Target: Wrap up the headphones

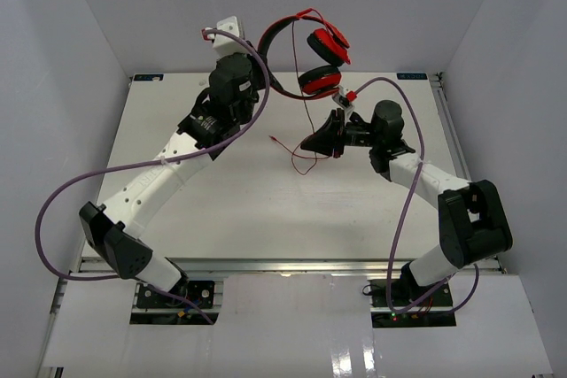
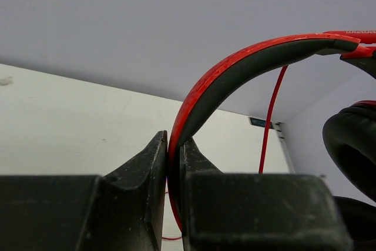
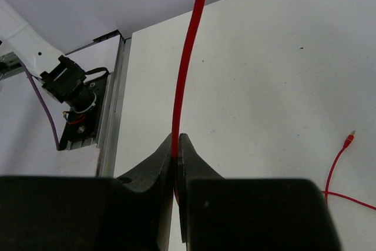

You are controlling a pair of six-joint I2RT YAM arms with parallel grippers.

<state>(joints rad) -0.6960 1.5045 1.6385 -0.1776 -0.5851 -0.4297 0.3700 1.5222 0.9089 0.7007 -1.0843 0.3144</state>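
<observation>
Nearest us, the right gripper (image 3: 176,140) is pinched closed on the thin red cord (image 3: 187,69), which rises from between its fingertips. Farther on, we see the left gripper (image 2: 173,142) clamping the headband (image 2: 235,69) of the headphones (image 1: 323,55), the cups up to its right.

Bright, even white light, soft shadows — near foreground of wrist views slightly soft.

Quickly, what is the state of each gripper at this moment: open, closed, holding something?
Left gripper: closed, holding the headphones by the headband.
Right gripper: closed, pinching the red cord.
</observation>
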